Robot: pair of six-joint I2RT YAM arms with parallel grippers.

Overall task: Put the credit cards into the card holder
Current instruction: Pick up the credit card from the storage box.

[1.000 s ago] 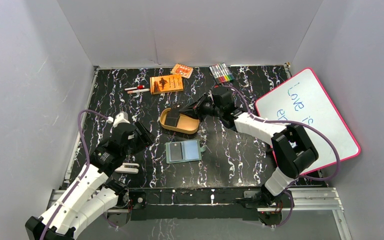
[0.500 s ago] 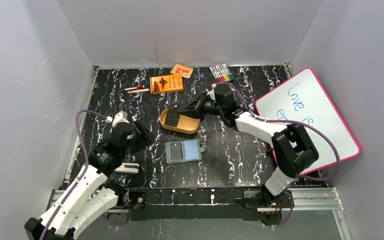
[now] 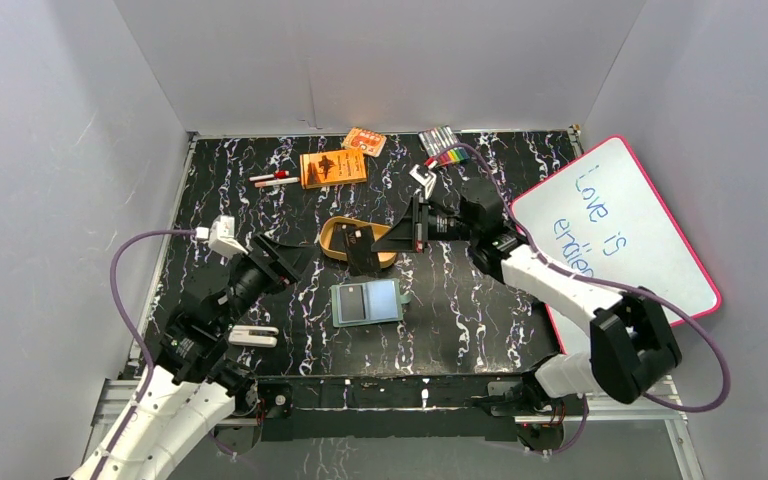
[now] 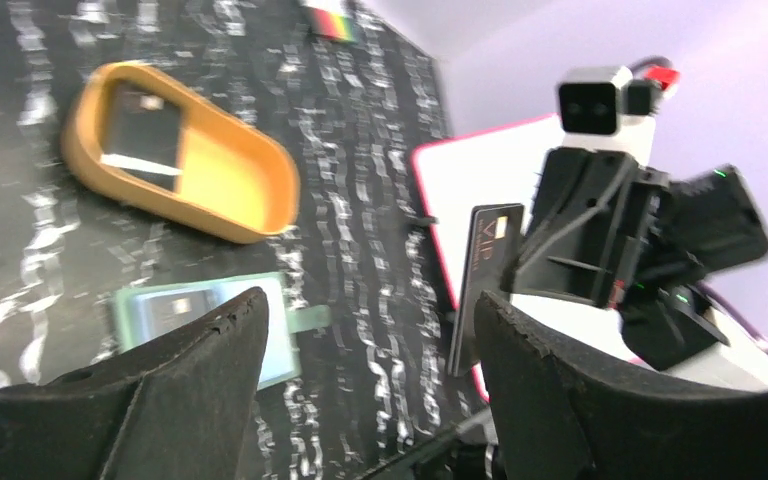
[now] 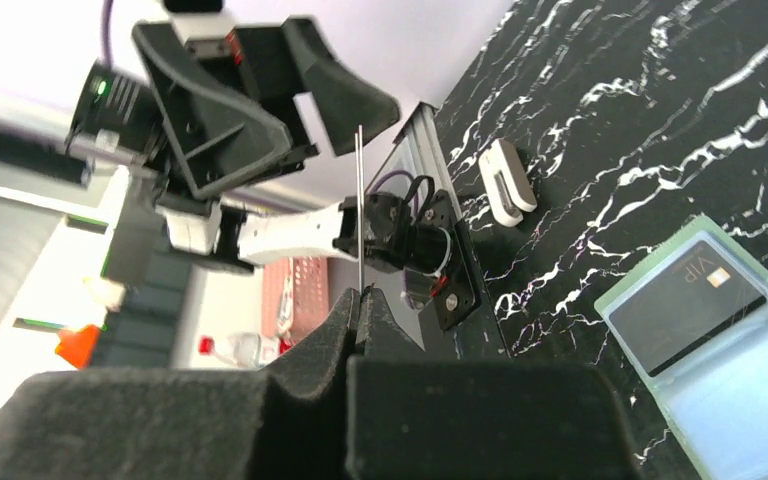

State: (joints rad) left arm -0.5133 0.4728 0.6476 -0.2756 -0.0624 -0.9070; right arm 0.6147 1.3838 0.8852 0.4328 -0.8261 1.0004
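Left wrist shows VIP card (image 4: 483, 290) face pinched by right gripper (image 4: 513, 272); left gripper (image 4: 365, 312) wide

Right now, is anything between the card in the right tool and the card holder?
Nothing visible. The right tool holds the black card upright above the table, just beyond the card holder, and nothing lies between them. The open left tool sits to the holder's left, not over it.
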